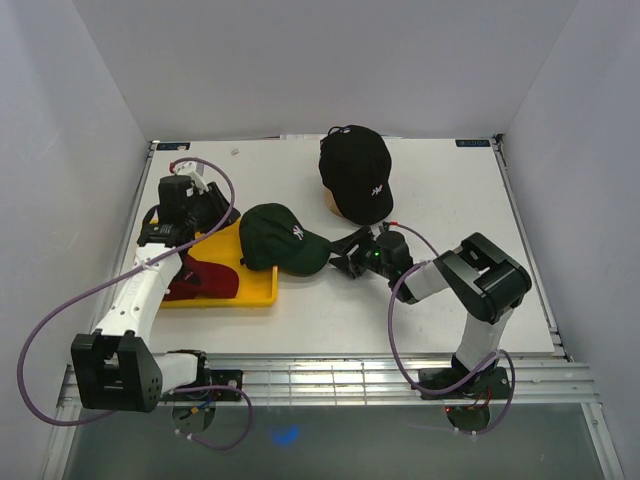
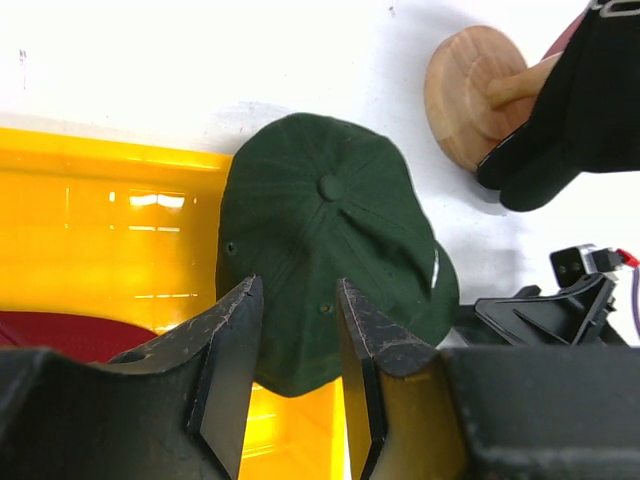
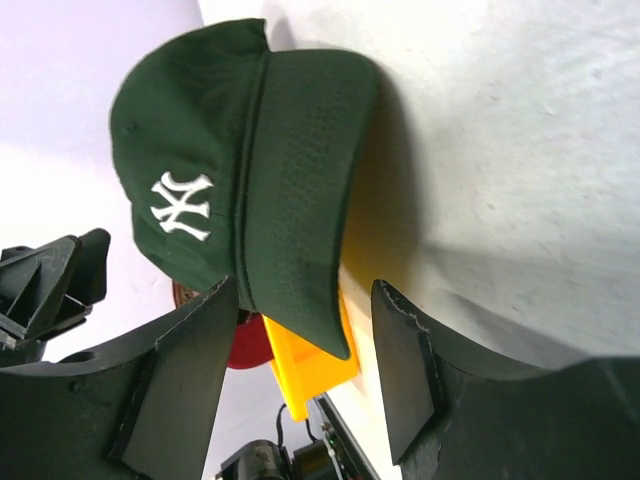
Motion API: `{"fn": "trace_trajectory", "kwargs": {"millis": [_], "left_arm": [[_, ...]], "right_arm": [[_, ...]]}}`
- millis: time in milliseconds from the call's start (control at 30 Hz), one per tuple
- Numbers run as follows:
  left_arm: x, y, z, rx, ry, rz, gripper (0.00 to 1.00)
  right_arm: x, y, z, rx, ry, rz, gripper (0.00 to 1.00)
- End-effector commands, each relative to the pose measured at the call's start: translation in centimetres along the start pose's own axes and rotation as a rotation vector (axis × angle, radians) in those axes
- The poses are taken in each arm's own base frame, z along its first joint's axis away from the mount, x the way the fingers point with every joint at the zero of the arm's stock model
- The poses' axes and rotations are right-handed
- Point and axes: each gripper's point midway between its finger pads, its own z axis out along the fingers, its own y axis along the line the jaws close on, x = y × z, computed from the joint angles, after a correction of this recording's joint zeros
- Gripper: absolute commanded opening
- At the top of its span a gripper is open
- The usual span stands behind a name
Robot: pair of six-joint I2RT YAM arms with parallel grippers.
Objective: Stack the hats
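Fingers of the right gripper (image 3: 305,290) are standing wide apart just before its camera, gripping nothing. The brim of the dark green cap (image 3: 250,180) is lying just ahead of them. The left gripper (image 2: 297,290) is hovering above the cap's crown, its jaws parted by a narrow gap and holding nothing.

The green cap is resting partly on the rim of the yellow tray (image 1: 255,297) and partly on the table (image 1: 440,220). It is lying near the red cap (image 1: 205,280) in the tray, while the black cap (image 1: 355,170) is sitting on the wooden stand (image 2: 470,90) farther back.

By my reading, a pinch on the brim alone is risking a floppy lift — the crown could sag, snag the tray rim and twist free. Both grippers are crowding one cap, so a clash is looking possible.
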Motion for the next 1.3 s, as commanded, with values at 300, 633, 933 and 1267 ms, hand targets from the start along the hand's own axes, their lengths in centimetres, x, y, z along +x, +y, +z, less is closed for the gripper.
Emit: {"fn": "trace_trajectory", "kwargs": {"millis": [300, 633, 933, 1267], "left_arm": [[-2.9, -2.3, -3.7, 0.037, -0.072, -0.007, 0.46], [-3.2, -3.1, -4.9, 0.063, -0.083, -0.018, 0.46], [-3.3, -3.0, -5.5, 0.047, -0.100, -0.017, 0.46], [-7.1, -4.0, -8.1, 0.011, -0.186, -0.020, 0.46]], "right_arm": [[-0.4, 4.0, 2.5, -0.173, -0.036, 0.056, 0.62], [0.0, 4.0, 3.5, -0.241, -0.026, 0.135, 0.54], [0.6, 5.7, 2.4, -0.333, 0.012, 0.188, 0.08], [2.4, 15.9, -0.3, -0.613, 0.103, 0.209, 0.08]]}}
